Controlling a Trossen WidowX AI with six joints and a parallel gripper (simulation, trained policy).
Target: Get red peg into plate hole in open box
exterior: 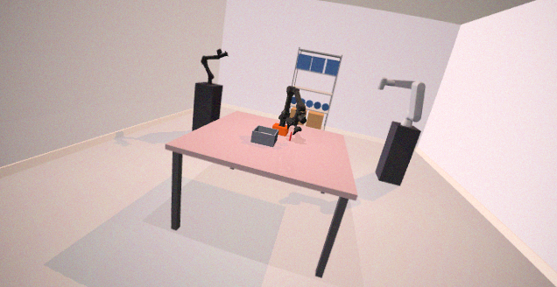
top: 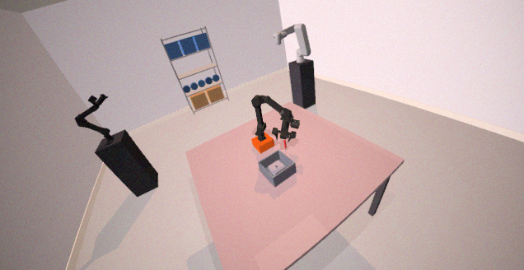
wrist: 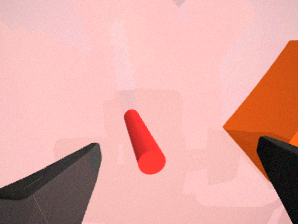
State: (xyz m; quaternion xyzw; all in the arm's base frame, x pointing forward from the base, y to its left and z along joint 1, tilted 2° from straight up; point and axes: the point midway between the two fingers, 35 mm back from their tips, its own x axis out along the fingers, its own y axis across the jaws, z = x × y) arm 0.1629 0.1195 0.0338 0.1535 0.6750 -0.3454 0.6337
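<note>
The red peg (top: 285,144) (exterior: 290,136) (wrist: 144,142) stands upright on the table, beside the box. My gripper (top: 283,140) (exterior: 294,132) (wrist: 181,148) is open and empty, pointing down just above the peg. In the wrist view the peg's round top shows between the two spread fingers, nearer the left finger. The grey open box (top: 285,177) (exterior: 264,138) stands in front of the arm's base, and its inside holds a pale plate (top: 271,168) with a small dark hole. Only a small corner of the box is in the wrist view.
The orange base block (top: 264,145) (exterior: 279,129) (wrist: 265,100) of the arm stands behind the box and shows at the right in the wrist view. The pink table (top: 329,169) (exterior: 306,162) carries all of these. Shelves and two other arms on black pedestals stand away from the table.
</note>
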